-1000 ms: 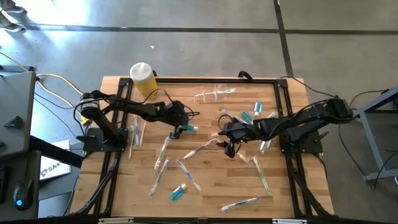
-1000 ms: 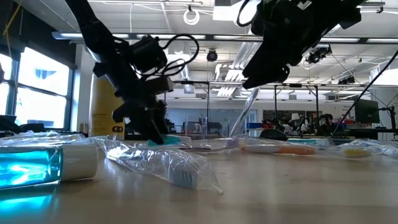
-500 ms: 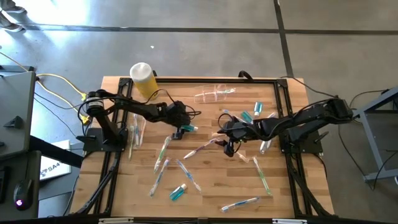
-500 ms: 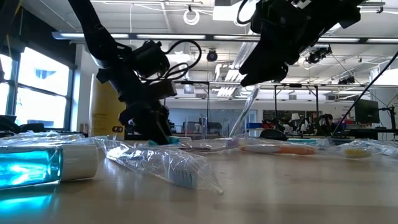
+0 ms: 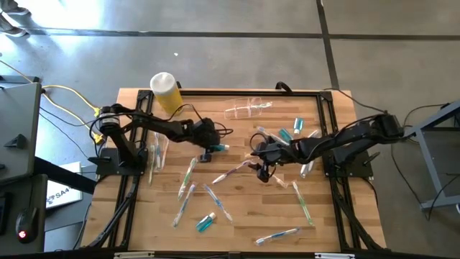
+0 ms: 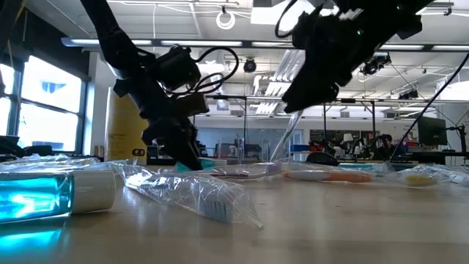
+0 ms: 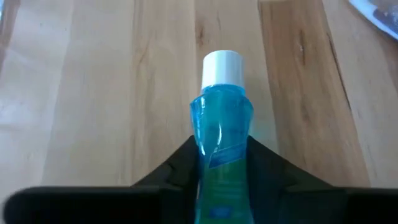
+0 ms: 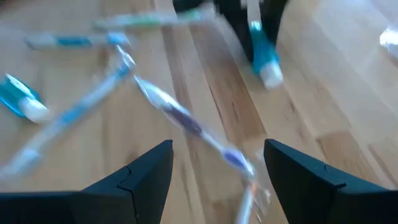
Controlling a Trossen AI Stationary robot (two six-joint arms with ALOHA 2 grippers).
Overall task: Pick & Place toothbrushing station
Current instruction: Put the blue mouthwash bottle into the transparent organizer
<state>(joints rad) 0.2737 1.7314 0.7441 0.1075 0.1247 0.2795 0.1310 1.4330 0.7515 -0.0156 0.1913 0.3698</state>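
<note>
A teal tube with a white cap [image 5: 219, 148] lies on the wooden table left of the middle. My left gripper [image 5: 208, 150] is down at the table and shut on it. My right gripper [image 5: 263, 170] hangs open above the middle of the table. Below its spread fingers a wrapped, purple-tinted toothbrush [image 8: 186, 121] lies on the wood. The clear cup [image 5: 244, 109] lies on its side near the far edge. Several more wrapped toothbrushes and teal tubes are scattered over the table. My left gripper pinches the tube's teal body [image 7: 219, 134] between its two fingers, behind the white cap [image 7: 222, 67]. The fingers slant down from the table's left and lie along the tube. The cap sticks out past the fingertips toward the table's right, and the tube rests on the wood.
A yellow cylinder container with a white top [image 5: 165, 92] stands at the far left corner. Loose toothbrushes [image 5: 188, 173] [image 5: 302, 205] and a tube [image 5: 205, 223] lie on the near half. Two tubes [image 5: 298, 128] lie far right. A black frame [image 5: 327, 144] rims the table.
My left gripper has sunk a little onto the table at the teal tube and has shut on its body. The tube has stayed where it lay. My right gripper has kept its place and stayed open.
</note>
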